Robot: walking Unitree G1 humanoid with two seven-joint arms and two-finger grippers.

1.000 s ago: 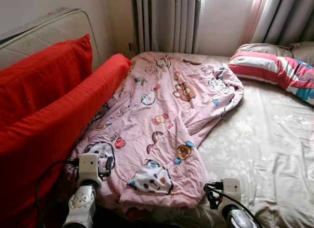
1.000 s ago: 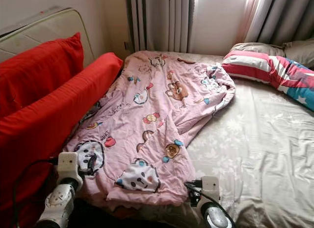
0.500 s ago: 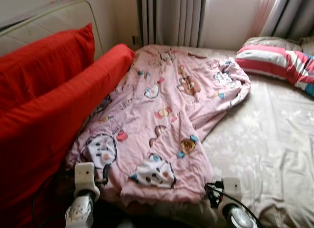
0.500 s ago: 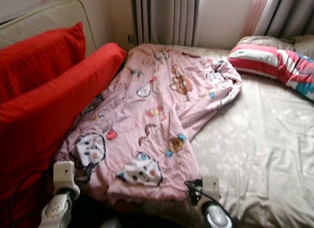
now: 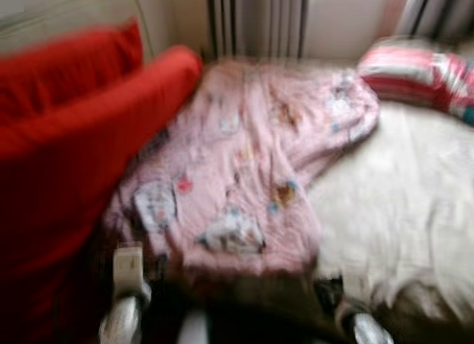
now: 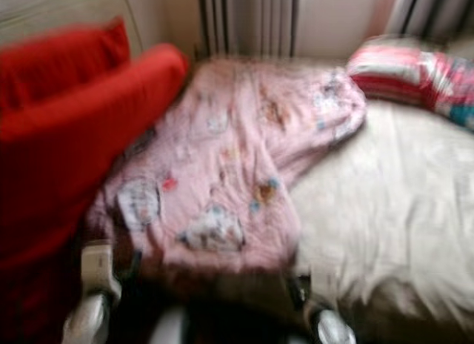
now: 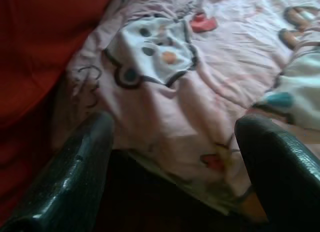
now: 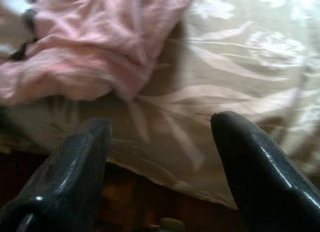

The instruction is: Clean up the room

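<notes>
Head views are smeared, but the layout reads fine: a pink cartoon-print blanket [image 5: 252,166] lies rumpled on the bed [image 5: 400,210], its long axis running from the near edge toward the far curtains [image 5: 259,21], hugging the left half right beside the big red cushions [image 5: 67,144]. A striped pillow [image 5: 418,73] sits at the far right. Both arms are low at the near edge of the bed. The left pincer [image 7: 175,157] has its fingers spread wide apart with nothing between them, and the blanket's near left corner lies directly ahead of it, the hem drooping just past the fingertips, not touching as far as I can tell. The right pincer [image 8: 160,162] is also splayed open and empty, pointed at the beige floral sheet, with the blanket's near right corner off ahead and toward the left of it. My guess is the plan is to grab the near hem with both and straighten the thing out. The left arm looks better lined up on fabric; the right would need to shift left to get blanket instead of sheet
</notes>
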